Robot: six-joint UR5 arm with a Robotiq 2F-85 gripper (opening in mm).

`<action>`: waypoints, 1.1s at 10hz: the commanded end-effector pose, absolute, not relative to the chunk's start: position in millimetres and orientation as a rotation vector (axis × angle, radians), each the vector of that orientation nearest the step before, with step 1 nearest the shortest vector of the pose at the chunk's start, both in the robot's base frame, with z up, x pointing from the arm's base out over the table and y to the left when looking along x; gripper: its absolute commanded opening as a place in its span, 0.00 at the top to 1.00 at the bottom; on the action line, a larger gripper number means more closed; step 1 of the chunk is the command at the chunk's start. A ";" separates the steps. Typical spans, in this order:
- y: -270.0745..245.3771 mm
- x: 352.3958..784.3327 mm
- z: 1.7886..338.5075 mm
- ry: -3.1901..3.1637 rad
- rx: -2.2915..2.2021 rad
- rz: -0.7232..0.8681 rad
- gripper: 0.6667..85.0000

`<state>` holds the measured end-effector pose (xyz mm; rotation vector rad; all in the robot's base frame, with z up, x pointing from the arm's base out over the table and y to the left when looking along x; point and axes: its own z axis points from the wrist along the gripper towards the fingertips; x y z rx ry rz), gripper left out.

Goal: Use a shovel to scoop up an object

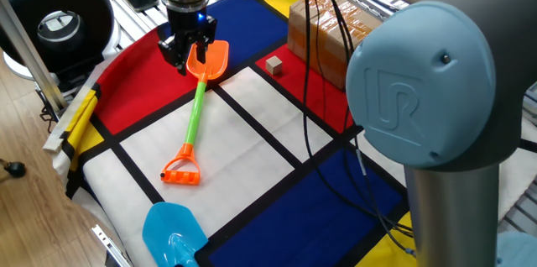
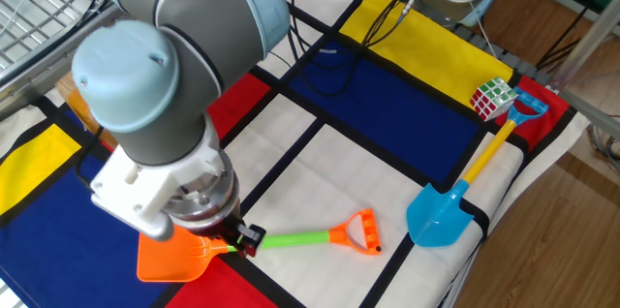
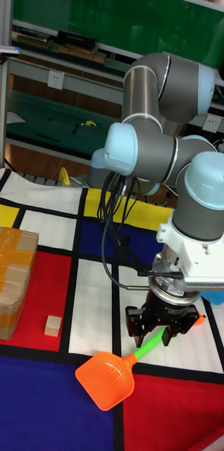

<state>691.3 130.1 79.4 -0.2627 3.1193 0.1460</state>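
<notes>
The shovel lies flat on the cloth, with its orange blade (image 1: 212, 60) at the back, a green shaft (image 1: 195, 114) and an orange end loop (image 1: 182, 170) toward the front. My gripper (image 1: 191, 56) is down over the neck where blade meets shaft. It stands open, one finger on each side, as the tall fixed view shows: gripper (image 3: 161, 331), blade (image 3: 106, 381). In the other fixed view the wrist hides part of the blade (image 2: 172, 258), and one finger (image 2: 249, 239) shows by the shaft. The object, a tiny tan cube (image 1: 273, 65) (image 3: 53, 325), rests right of the blade.
A big taped cardboard box (image 1: 332, 36) (image 3: 9, 272) stands behind the cube. A light blue shovel (image 2: 442, 215) (image 1: 172, 233) lies near the front edge, and a Rubik's cube (image 2: 492, 98) sits by its handle. Cables hang from the arm over the cloth.
</notes>
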 end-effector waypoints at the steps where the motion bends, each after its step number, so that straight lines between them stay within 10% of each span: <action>1: 146.8 698.5 68.1 3.103 -0.299 0.169 0.37; 11: 140.7 706.4 71.6 3.002 -0.722 0.102 0.35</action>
